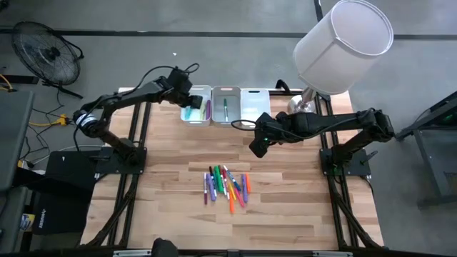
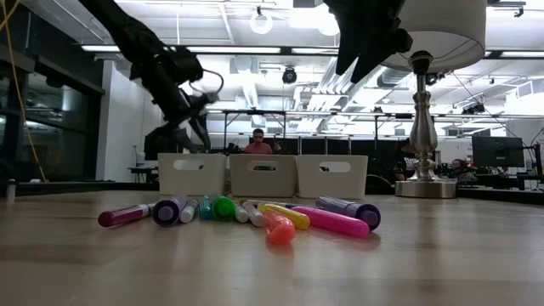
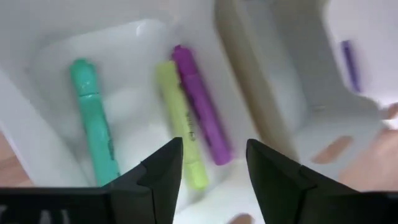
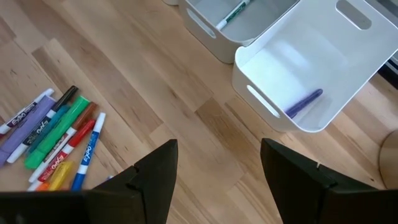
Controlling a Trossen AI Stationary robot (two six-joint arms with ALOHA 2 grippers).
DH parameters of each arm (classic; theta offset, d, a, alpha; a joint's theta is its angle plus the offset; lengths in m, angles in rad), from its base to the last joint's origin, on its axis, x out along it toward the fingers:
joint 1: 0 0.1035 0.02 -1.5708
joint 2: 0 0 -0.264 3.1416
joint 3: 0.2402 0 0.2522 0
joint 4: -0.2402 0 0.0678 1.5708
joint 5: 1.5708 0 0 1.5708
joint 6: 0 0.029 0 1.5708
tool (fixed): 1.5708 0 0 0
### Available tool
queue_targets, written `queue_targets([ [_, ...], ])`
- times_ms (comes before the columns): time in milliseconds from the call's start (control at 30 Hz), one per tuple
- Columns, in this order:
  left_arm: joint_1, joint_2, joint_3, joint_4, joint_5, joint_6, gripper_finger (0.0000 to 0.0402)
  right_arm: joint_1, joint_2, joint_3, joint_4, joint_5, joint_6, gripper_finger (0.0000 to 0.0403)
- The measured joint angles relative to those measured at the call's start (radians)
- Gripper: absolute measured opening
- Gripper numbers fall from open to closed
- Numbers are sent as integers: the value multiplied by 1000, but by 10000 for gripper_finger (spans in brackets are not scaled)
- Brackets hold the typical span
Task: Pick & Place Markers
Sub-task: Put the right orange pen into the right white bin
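Note:
Several markers (image 1: pixel 227 189) in green, red, orange, pink, purple and blue lie in a loose pile on the wooden table, also seen in the right wrist view (image 4: pixel 53 140). Three white bins (image 1: pixel 226 106) stand in a row at the far side. My left gripper (image 3: pixel 214 165) hangs open over the left bin (image 1: pixel 196 107), with nothing between its fingers. In that bin lie a teal marker (image 3: pixel 93 124), a yellow-green marker (image 3: pixel 180 124) and a purple marker (image 3: pixel 199 106). My right gripper (image 4: pixel 217 168) hovers open above bare table, between the bins and the pile.
The middle bin holds a green marker (image 4: pixel 235 14), the right bin a purple one (image 4: pixel 303 102). A table lamp with a big white shade (image 1: pixel 343 46) stands at the far right, its base (image 1: pixel 300 106) beside the right bin. Bare wood surrounds the pile.

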Motion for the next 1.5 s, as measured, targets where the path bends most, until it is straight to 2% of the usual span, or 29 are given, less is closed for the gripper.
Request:
queue_targets([
  [167,-19,-134,0,-16,14,23,128,0,0,0,-1,-6,-10,218],
  [300,-85,-256,0,-46,15,53,73,0,0,0,-1,-7,-24,218],
  [400,-152,-333,0,-74,-27,58,21,0,0,0,-4,-7,-28,218],
  [467,-202,-373,0,-96,-63,54,7,0,0,0,-4,-7,-42,218],
  [667,-380,-465,0,-187,-154,45,2,0,0,-27,10,-21,-47,218],
  [833,-572,-504,0,-256,-286,21,2,5,0,-118,55,-137,-3,218],
  [1000,-770,-521,-5,-234,-433,-1,2,47,0,-208,81,-182,121,218],
  [1100,-869,-542,-57,-163,-493,-1,2,79,0,-238,87,-184,218,218],
  [1233,-942,-603,-186,-18,-503,3,2,130,0,-251,113,-172,345,218],
  [1500,-1000,-747,-420,183,-416,-21,2,226,22,-250,251,-134,593,217],
])
